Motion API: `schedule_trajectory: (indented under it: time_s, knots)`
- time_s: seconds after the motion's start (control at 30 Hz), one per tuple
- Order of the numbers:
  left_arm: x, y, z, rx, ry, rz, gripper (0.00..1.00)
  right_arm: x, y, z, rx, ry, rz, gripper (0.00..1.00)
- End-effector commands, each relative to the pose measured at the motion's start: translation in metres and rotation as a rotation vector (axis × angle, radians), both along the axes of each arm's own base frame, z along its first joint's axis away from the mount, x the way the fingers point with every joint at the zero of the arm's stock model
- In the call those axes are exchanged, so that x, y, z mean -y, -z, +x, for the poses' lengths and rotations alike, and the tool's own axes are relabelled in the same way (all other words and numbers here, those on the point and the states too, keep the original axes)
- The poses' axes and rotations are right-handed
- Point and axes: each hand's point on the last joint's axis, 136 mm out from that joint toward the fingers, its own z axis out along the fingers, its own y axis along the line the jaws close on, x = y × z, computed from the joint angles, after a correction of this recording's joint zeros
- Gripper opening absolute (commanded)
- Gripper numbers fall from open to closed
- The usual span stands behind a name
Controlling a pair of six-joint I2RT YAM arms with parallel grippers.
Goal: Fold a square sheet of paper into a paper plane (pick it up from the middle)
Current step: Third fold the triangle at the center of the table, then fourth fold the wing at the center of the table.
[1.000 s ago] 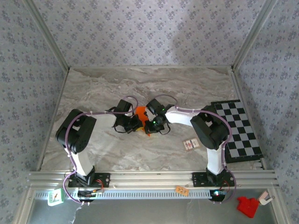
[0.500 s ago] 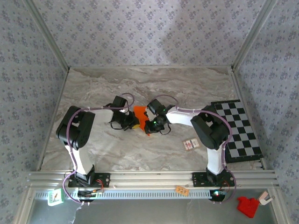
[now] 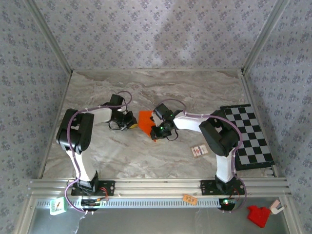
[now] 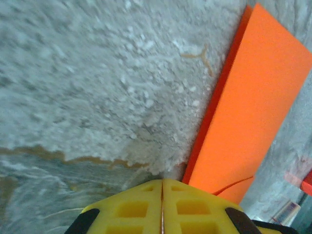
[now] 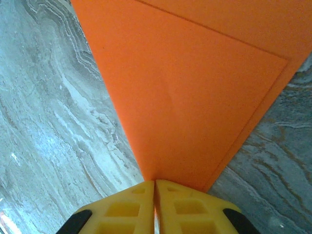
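Left gripper (image 3: 127, 122) has just pulled away to the left. A second ago it was right up against the paper (image 3: 145, 120), nose to nose with the right gripper (image 3: 160, 129). Now there is only a sliver of bare table (image 3: 195, 92) between it and the paper. Its two yellow fingers are pressed tight together and there is nothing in them. From its own camera the paper lies off to the right, flat, with one long straight edge that looks doubled over.

The right gripper has stayed where it was. Its fingers are tight together too. They sit at the near point of the paper, and that point runs right in under the fingertips. It looks like they are pushing down to keep the paper in place. I cannot tell for sure if they press it or pinch it.

The paper is in the middle of the table, lying flat. It is a pointed shape with a folded flap on top. It is not a thin dart yet.

I think one fold has just been rubbed flat, and the left gripper is done with that bit. More folds are still to come. The right gripper has to hold the paper steady, or it could slip and the next fold would go crooked.
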Motion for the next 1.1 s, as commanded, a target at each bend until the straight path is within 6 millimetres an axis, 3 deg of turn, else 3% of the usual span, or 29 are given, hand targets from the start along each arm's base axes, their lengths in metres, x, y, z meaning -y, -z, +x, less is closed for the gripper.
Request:
schedule_trajectory:
  time_s: [0.0,0.17,0.3,0.37,0.53,0.77,1.07]
  knots:
    - [-0.014,-0.018,0.01,0.052,-0.031,0.048,0.1,0.033,0.03,-0.024,-0.096,0.025,-0.151,0.13]
    - [-0.011,-0.049,0.005,0.109,-0.078,-0.011,0.16,-0.007,-0.024,0.005,0.021,0.04,0.03,0.17]
    - [-0.003,-0.064,-0.01,0.138,-0.101,-0.07,0.29,-0.025,-0.067,0.019,0.106,0.088,0.158,0.22]
    - [0.003,-0.068,-0.017,0.147,-0.096,-0.086,0.33,-0.029,-0.075,0.018,0.129,0.101,0.198,0.26]
    - [0.025,-0.072,-0.032,0.148,-0.062,-0.128,0.39,-0.021,-0.068,0.018,0.135,0.155,0.18,0.28]
    - [0.046,-0.058,-0.039,0.102,-0.056,-0.204,0.38,-0.02,-0.047,0.025,0.136,0.175,0.125,0.24]
    - [0.038,-0.031,-0.032,0.037,-0.116,-0.167,0.33,-0.008,-0.017,0.044,0.167,0.244,-0.018,0.24]
